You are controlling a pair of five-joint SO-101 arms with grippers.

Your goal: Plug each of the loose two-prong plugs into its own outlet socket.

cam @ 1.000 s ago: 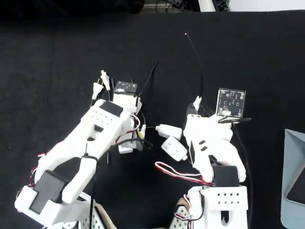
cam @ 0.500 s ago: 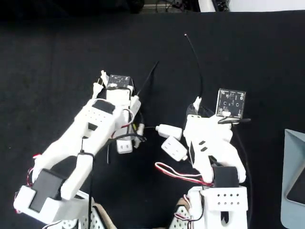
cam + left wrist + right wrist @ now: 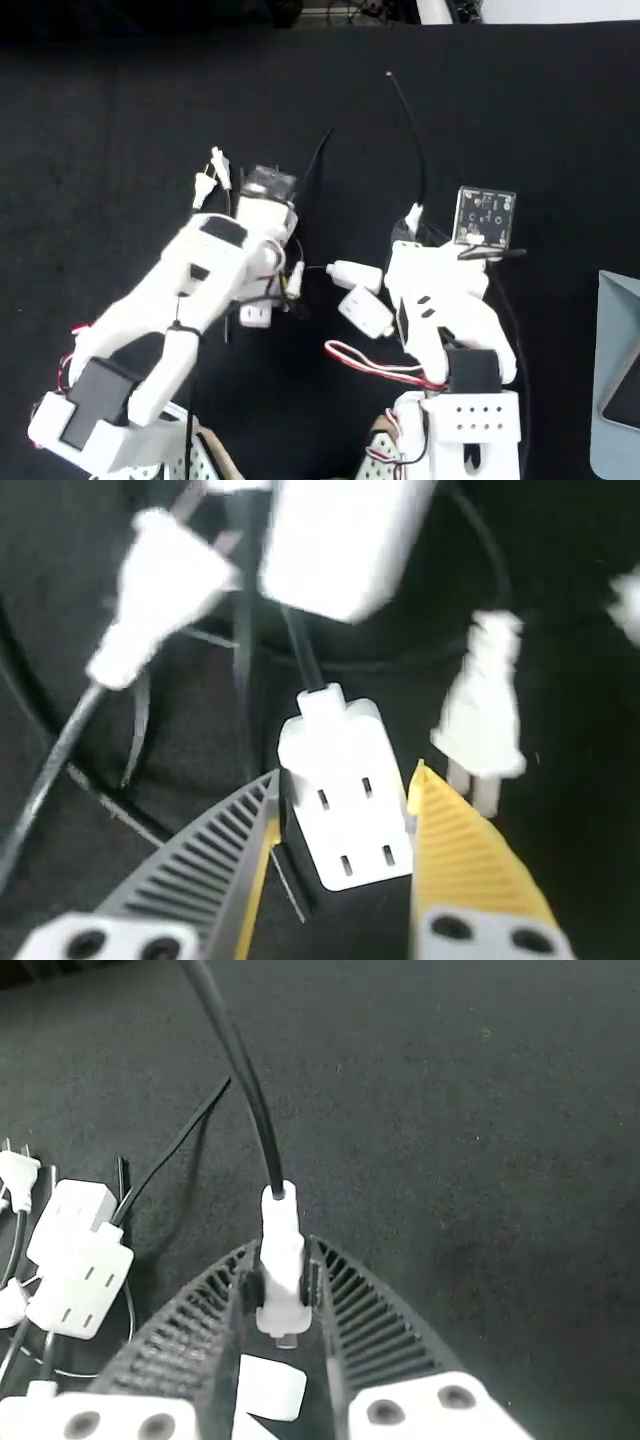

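In the high view, the left arm [image 3: 215,265] stretches from the lower left over a white outlet block [image 3: 256,316] near the centre of the black table [image 3: 560,120]. Two loose plugs [image 3: 210,172] lie up and to the left of its wrist. The right arm [image 3: 440,290] stands at lower centre-right with the held plug [image 3: 413,214] at its upper left edge, and the plug's black cord [image 3: 405,120] runs up the frame. The spare outlet blocks [image 3: 360,295] lie just left of this arm, below and left of the held plug, so the right arm is much the nearer to them. In the left wrist view, the left gripper [image 3: 347,775] has its grey and yellow fingers [image 3: 215,850] against the two flanks of the outlet block [image 3: 345,820], which sits mid-frame with its slots facing up. It seems clamped on the block, though contact on the yellow side is hard to make out. A lone plug [image 3: 485,720] lies just right of the block. In the right wrist view, the right gripper [image 3: 281,1250] is closed tight on the held plug at lower centre. The plug's long axis runs in line with the fingers and the cord leads away up the frame, so I judge that the prongs point back toward the wrist. The spare outlet blocks [image 3: 78,1260] sit at the bottom centre, and the plug would need turning toward them.
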